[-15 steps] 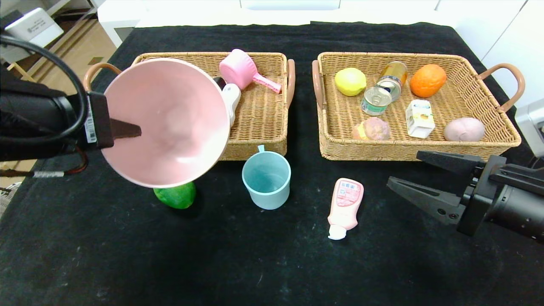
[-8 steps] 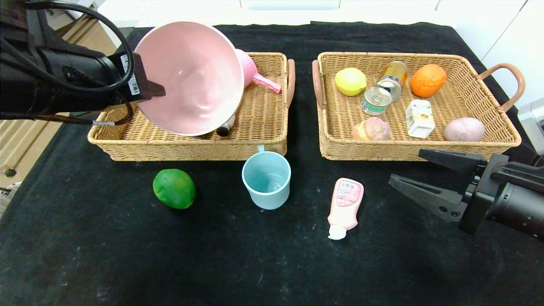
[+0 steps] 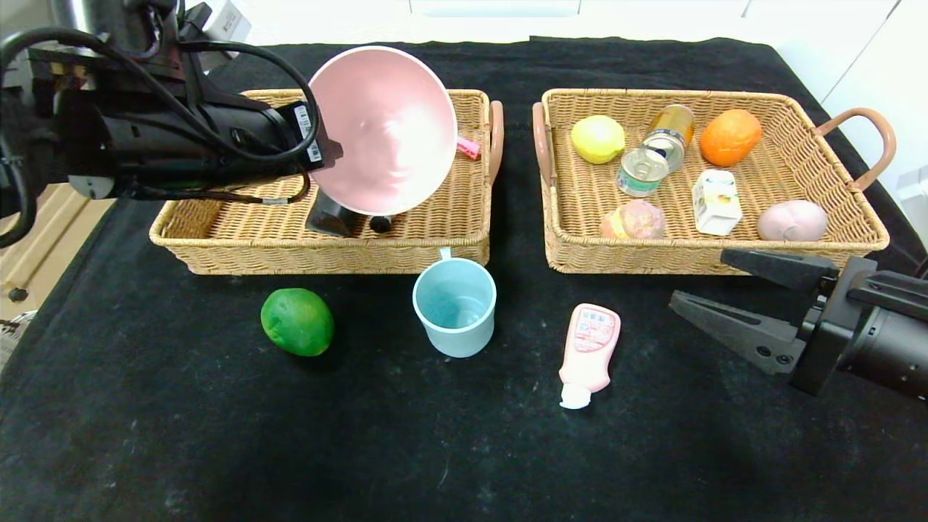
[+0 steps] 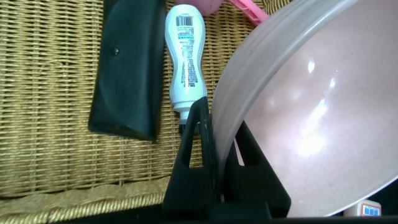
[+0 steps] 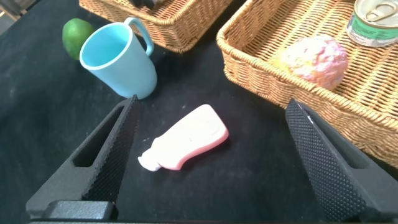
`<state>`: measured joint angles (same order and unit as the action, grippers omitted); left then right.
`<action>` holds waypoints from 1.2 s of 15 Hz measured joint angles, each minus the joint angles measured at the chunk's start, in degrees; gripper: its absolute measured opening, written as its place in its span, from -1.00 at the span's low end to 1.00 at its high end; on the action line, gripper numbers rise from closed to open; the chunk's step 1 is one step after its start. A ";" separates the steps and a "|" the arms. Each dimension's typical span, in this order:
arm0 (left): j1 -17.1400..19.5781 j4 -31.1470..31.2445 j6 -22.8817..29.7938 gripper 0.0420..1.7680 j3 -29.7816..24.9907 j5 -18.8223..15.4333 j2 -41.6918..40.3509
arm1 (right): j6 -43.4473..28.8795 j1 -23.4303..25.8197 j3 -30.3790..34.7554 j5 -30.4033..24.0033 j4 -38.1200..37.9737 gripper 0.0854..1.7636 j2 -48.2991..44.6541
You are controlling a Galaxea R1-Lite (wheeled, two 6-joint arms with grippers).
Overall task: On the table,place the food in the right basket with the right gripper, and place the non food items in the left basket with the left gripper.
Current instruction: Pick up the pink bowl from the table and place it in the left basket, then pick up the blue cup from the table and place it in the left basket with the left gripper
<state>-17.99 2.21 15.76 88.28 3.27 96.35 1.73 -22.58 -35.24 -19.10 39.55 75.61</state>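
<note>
The pink bowl [image 3: 384, 130] has moved up and over from the front of the desk [image 3: 435, 449] and now hangs over the left basket [image 3: 217, 250], tipped on its side so its open face looks toward the front. The left tool [image 4: 208, 146] is shut tight on the rim of the bowl and holds it above the basket floor. Under the bowl in that basket lie a white bottle [image 4: 185, 56] and a flat black case [image 4: 127, 68] side by side, and a bit of a pink handle [image 3: 468, 148] peeks out from behind the bowl. The green fruit [image 3: 297, 321], the blue mug [image 3: 454, 307] and the pink squeeze bottle [image 3: 587, 354] are on the black desk in front of the baskets. The mug stands up, between the fruit and the bottle. The bottle lies flat with its white cap toward the front. The right tool [image 3: 732, 304] hangs low over the desk just in front of the right basket [image 3: 725, 254], near the pink bottle, with its two jaws wide apart and nothing in them. In the right basket are a white carton [image 3: 715, 201], a yellow fruit [image 3: 597, 139], an orange fruit [image 3: 730, 136], two cans [image 3: 656, 152] and two round buns [image 3: 792, 220]
</note>
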 joint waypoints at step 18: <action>0.00 -3.17 0.02 0.38 0.11 0.06 4.19 | 0.00 0.65 -0.20 0.00 0.11 0.94 -0.26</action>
<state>-17.99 -0.96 15.79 88.39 3.33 100.55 1.73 -21.93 -35.44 -19.10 39.66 75.35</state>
